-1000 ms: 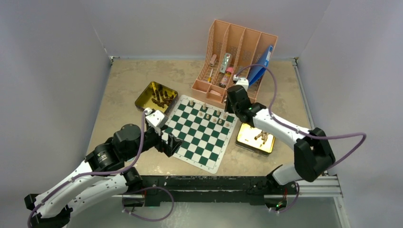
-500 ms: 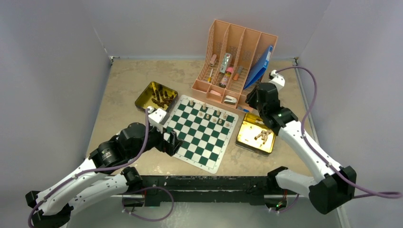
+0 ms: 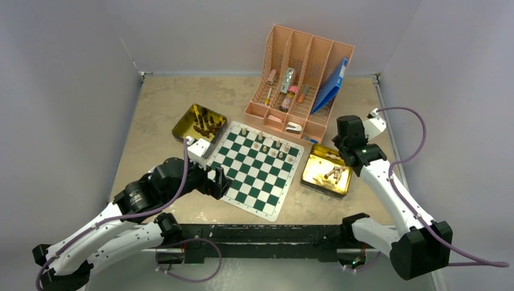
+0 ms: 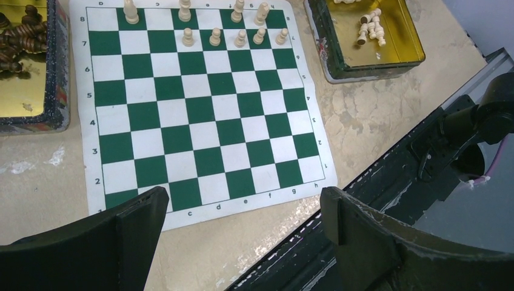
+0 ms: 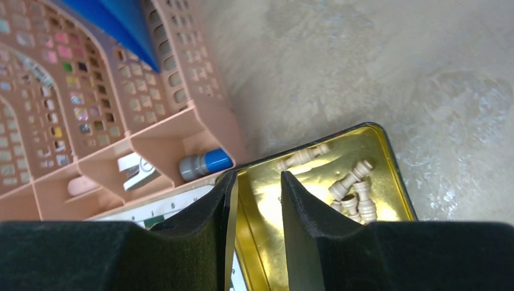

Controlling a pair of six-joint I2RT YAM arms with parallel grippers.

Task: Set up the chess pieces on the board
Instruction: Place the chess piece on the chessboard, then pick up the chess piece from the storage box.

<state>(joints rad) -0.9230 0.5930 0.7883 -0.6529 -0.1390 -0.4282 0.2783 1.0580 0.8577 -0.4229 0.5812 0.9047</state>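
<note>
The green-and-white board point(image 3: 254, 182) lies mid-table, also in the left wrist view point(image 4: 200, 115). Several pale pieces point(image 3: 267, 144) stand on its two far rows point(image 4: 233, 36). More pale pieces point(image 3: 333, 174) lie loose in the gold tin point(image 3: 312, 177) right of the board point(image 5: 351, 191). Dark pieces point(image 3: 205, 124) lie heaped in the gold tin point(image 3: 185, 124) left of it point(image 4: 15, 48). My left gripper point(image 3: 221, 185) is wide open and empty over the board's near edge point(image 4: 242, 203). My right gripper point(image 3: 340, 148) hovers above the right tin's far edge, jaws slightly apart, empty point(image 5: 257, 179).
A pink desk organizer point(image 3: 300, 79) with markers, tubes and a blue folder point(image 3: 332, 82) stands behind the board; it is close to my right gripper point(image 5: 121, 91). A black rail point(image 3: 273, 233) runs along the table's near edge.
My right arm has swung right from the board's far right corner to above the right tin. My left arm has shifted slightly toward the board's near edge.
</note>
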